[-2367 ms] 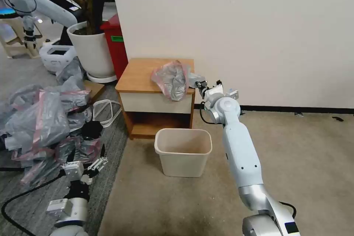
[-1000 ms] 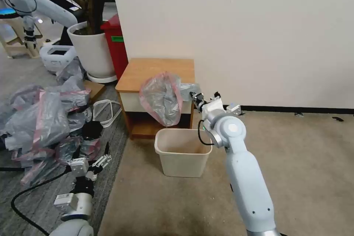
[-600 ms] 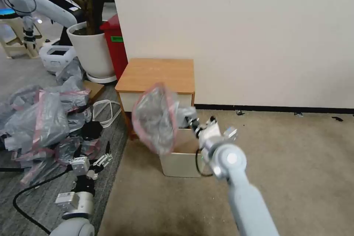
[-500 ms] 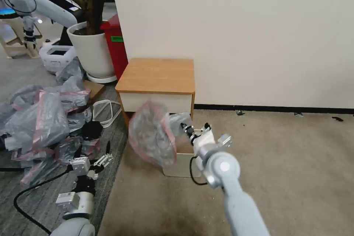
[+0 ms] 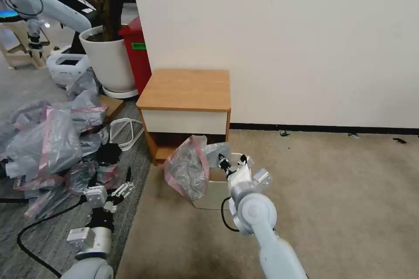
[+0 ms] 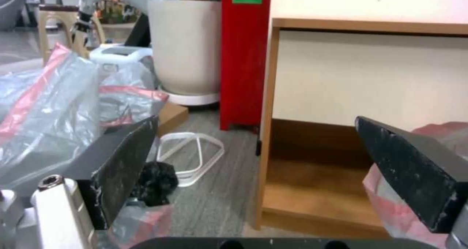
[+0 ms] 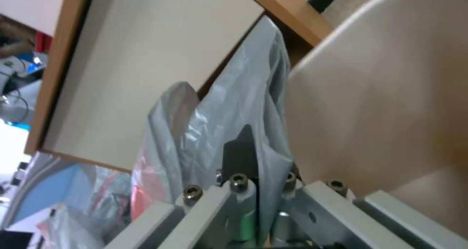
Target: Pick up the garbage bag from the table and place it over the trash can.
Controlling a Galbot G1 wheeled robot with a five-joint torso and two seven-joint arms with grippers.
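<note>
From the head camera, the thin, crinkly, translucent grey plastic garbage bag with its pink-red rim band (image 5: 188, 173) is seen hanging at the left front side of the small cream-beige rectangular trash can (image 5: 214, 198), covering that corner and part of the opening. One bunched edge of the bag is pinched by the right gripper (image 5: 223, 162), whose fingers are closed tight on the film right above the can. The bag is puffed and wrinkled, with the pink band curving down its near side. Behind the can, the small low wooden table with a light brown top and cream-white front panel (image 5: 185, 90) is seen against the wall. The left gripper (image 5: 123, 188) is held low over the grey floor, beside the heap of similar grey-and-pink bags (image 5: 52, 139).

In the left wrist view, that gripper's two black fingers (image 6: 124, 166) are spread wide apart, with nothing held between them. The table's side and shelf recess (image 6: 312, 183) are seen ahead, and a pink-grey fold of the garbage bag (image 6: 438, 132) peeks past one finger. A tall red bin (image 6: 244, 55) and a big white plant pot (image 6: 185, 44) are seen farther off.

In the right wrist view, grey film (image 7: 234, 124) is clamped between the shut black pads (image 7: 240, 157), against the trash can's pale wall (image 7: 380, 106).
</note>
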